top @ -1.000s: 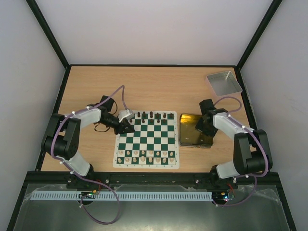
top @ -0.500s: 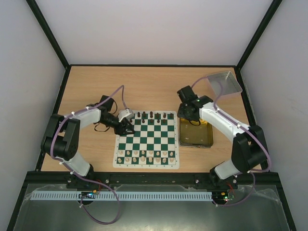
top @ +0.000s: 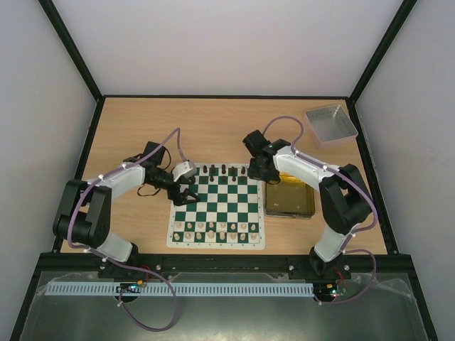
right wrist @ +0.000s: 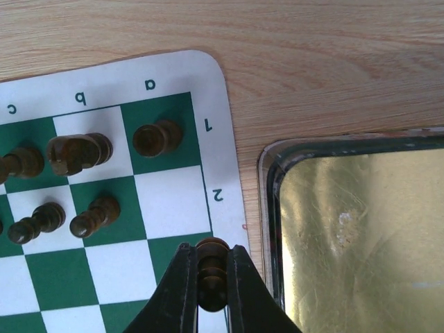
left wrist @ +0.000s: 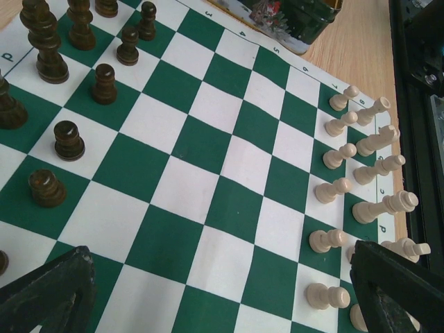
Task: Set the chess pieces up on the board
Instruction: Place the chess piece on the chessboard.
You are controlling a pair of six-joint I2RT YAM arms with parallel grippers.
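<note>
- Pale cream chess pieces (top: 215,229) fill the two nearest rows of the flat green-and-white chessboard mat (top: 217,201).
- The left gripper (top: 185,193) hangs over the mat's far left corner, jaws spread wide and empty.
- The right gripper (top: 257,170) pinches one small dark brown chess piece (right wrist: 212,267) above the mat's right edge, just beside the gold rectangular tin (top: 290,211).
- Other dark brown pieces (top: 225,170) stand on the far rows.
- A grey tray (top: 331,122) sits far right.

gold tin (top: 290,199): centre-right | grey tray (top: 330,123): far-right corner | cream pieces (top: 213,229): two rows
</note>
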